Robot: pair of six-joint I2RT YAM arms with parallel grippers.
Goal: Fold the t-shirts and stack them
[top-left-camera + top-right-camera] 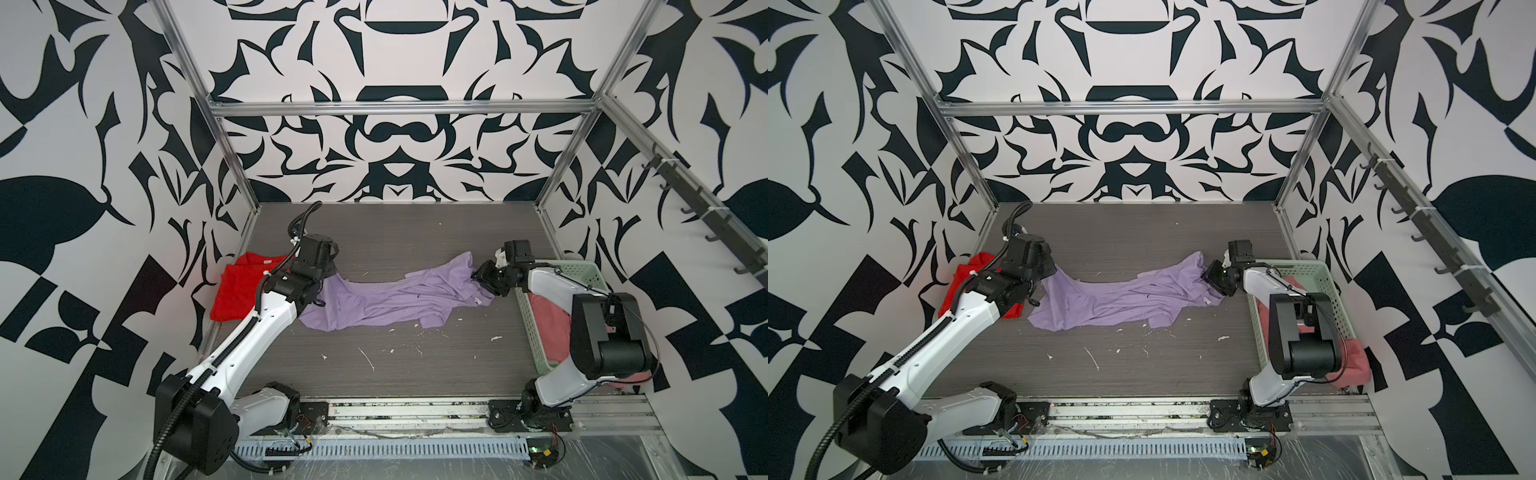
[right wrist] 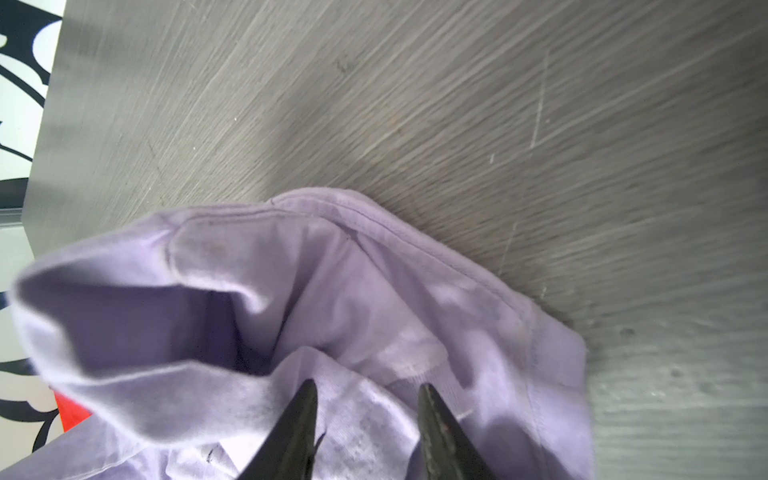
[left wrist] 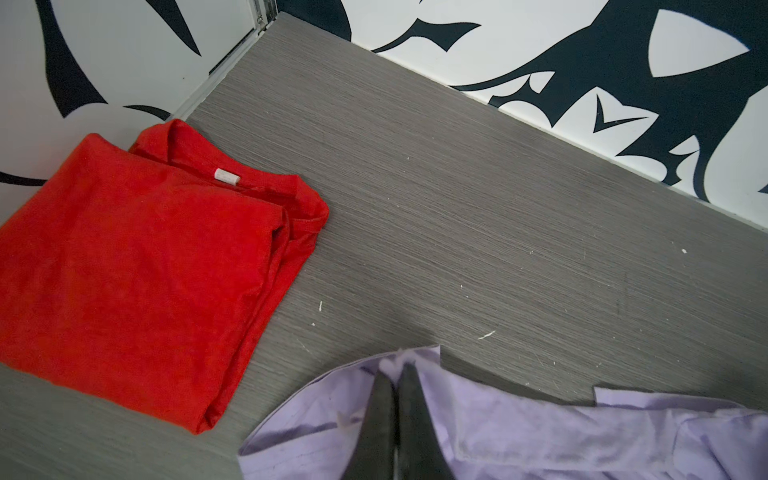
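The lilac t-shirt [image 1: 395,299] [image 1: 1113,299] lies crumpled and stretched across the middle of the table. My left gripper [image 3: 397,368] is shut on its left edge [image 3: 519,432] and holds that edge well off the table. My right gripper [image 2: 368,386] is at the shirt's right end [image 2: 374,291]; its jaws stand apart with a ridge of lilac cloth between the fingers. The red t-shirt [image 1: 232,291] [image 3: 137,270] lies folded at the left wall. The salmon pink t-shirt [image 1: 548,328] [image 1: 1350,361] lies in the basket and hangs over its near end.
A pale green perforated basket [image 1: 582,270] [image 1: 1304,266] stands along the right edge, partly behind my right arm. Small white scraps dot the grey table [image 1: 374,365]. Patterned walls close in the left, back and right sides.
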